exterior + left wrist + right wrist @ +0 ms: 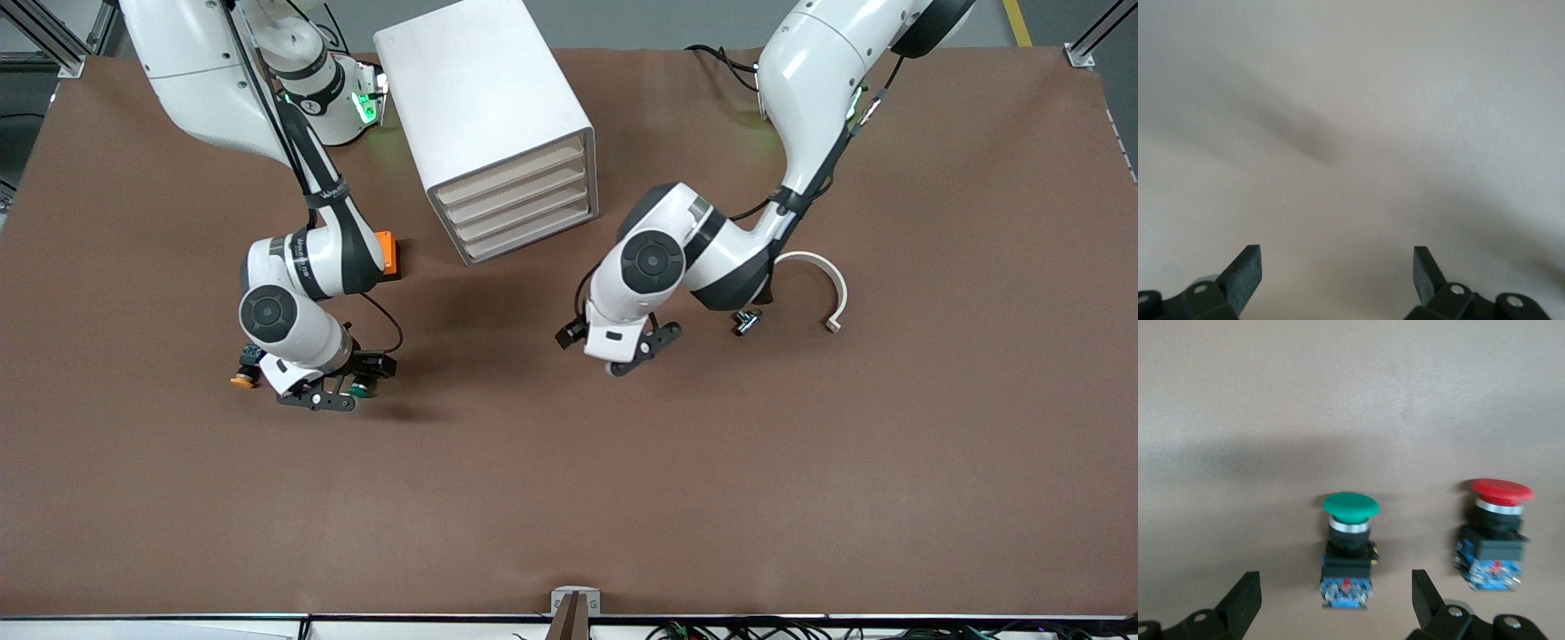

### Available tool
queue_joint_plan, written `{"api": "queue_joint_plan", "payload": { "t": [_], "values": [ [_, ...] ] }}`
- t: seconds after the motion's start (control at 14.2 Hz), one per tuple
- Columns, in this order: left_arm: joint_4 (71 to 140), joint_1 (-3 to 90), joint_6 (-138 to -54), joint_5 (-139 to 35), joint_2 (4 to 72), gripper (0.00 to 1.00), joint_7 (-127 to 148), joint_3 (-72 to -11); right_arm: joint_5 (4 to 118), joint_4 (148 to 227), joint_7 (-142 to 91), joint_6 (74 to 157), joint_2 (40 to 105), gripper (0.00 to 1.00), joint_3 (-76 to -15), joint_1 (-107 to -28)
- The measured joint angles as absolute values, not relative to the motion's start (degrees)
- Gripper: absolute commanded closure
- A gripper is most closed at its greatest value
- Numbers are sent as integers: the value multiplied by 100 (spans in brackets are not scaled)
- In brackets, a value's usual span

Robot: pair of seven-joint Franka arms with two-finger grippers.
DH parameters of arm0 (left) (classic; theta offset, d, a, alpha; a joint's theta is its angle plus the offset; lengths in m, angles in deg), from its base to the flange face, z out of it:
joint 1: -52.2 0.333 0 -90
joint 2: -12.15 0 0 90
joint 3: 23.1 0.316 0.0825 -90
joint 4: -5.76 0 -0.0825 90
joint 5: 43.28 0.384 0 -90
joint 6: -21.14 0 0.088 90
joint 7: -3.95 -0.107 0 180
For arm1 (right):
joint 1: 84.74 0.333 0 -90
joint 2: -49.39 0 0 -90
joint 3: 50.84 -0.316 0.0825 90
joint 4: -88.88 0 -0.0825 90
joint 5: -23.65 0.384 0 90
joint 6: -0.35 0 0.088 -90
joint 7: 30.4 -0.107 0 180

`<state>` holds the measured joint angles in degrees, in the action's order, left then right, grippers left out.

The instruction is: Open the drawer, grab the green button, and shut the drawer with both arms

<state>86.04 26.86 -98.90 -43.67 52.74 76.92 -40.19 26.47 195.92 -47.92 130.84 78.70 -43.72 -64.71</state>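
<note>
The right gripper (1336, 603) hovers open just over the green button (1349, 550), lined up so its fingers can close around it. The left gripper (1338, 277), also open and empty, moves over bare table (1351, 100) near the closed drawer (524, 233).

A flat brown table cover (569, 498) spreads under glossy white arms with black joint rings. The tall white box cabinet (484, 116) shows four pale beige drawer fronts (520, 206). The round green-capped push button (1349, 547) has a black-blue body; its neighbour's cap (1501, 491) is red. A small box (388, 255) is orange.
</note>
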Motion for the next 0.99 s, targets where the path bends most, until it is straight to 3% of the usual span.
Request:
{"api": "queue_joint_plan", "payload": {
  "t": [0.28, 0.64, 0.99],
  "values": [
    [8604, 2997, -9894, -4217, 5272, 0, 7693, -4022, 2647, 19032, -4011, 11666, 7487, 0, -4356, -6922],
    [8555, 3444, -9737, -4217, 4963, 0, 7223, -4057, 2644, 18830, -3046, 10602, 7026, 0, -4339, -7588],
    [8528, 3948, -7632, -4236, 3888, 0, 5411, -4063, 2603, 18756, -2338, 9688, 6307, 0, -4327, -8205]
  ]
}}
